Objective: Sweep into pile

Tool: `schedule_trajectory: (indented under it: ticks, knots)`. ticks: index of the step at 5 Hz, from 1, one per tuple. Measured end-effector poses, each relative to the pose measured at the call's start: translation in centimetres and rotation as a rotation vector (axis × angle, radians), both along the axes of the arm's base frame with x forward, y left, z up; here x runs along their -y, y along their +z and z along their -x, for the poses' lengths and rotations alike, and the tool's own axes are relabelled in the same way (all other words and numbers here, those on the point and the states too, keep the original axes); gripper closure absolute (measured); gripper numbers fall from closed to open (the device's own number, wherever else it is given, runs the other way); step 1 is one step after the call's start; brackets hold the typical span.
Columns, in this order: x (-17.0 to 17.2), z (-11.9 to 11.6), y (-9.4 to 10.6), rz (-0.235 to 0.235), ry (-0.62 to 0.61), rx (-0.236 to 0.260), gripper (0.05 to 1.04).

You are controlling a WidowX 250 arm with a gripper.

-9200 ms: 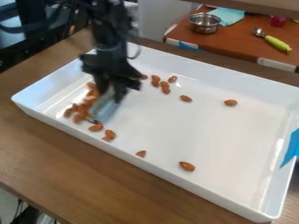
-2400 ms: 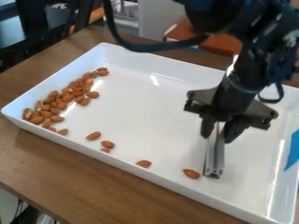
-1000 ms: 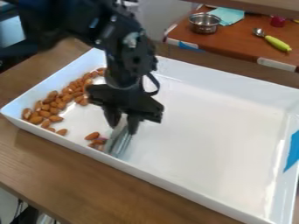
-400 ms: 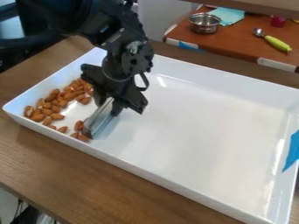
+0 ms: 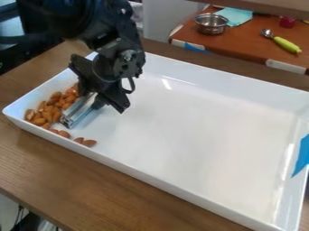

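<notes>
At the left end of the white tray (image 5: 199, 181), my gripper (image 5: 91, 102) hangs low, shut on a metal bar (image 5: 77, 111) that slants down to the tray floor. The bar's lower end is against the heap of almonds (image 5: 47, 114), which lies along the tray's left wall. Part of the heap is hidden behind the gripper and bar. A pair of almonds (image 5: 89, 143) lies apart from the heap, by the front wall and a little right of the bar's tip.
The tray's raised walls enclose the almonds, with blue tape (image 5: 301, 155) on the right wall. On a separate brown table behind stand a metal pot (image 5: 211, 24), a teal cloth (image 5: 235, 16) and a spoon with a green handle (image 5: 286, 44).
From the tray's right part, the gripper and bar have moved left to the heap. Almonds once scattered along the front wall now lie farther left, some of them at the heap.
</notes>
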State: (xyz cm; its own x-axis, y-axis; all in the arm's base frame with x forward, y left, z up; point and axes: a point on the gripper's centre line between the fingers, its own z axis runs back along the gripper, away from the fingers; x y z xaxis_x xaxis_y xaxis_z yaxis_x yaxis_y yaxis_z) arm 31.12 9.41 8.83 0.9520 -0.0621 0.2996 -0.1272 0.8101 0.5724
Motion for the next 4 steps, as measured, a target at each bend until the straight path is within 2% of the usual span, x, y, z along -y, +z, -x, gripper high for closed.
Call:
schedule_trajectory:
  ticks: [1, 2, 3, 4]
  knots:
    - [1.0, 0.7, 0.8, 0.097, 0.024, 0.026, 0.734]
    - [3.7, 0.5, 2.0, 0.196, 0.047, 0.071, 0.734]
    - [6.7, -0.5, 5.2, 0.257, 0.04, 0.154, 0.734]
    - [11.5, -0.6, 6.5, 0.299, 0.001, 0.153, 0.734]
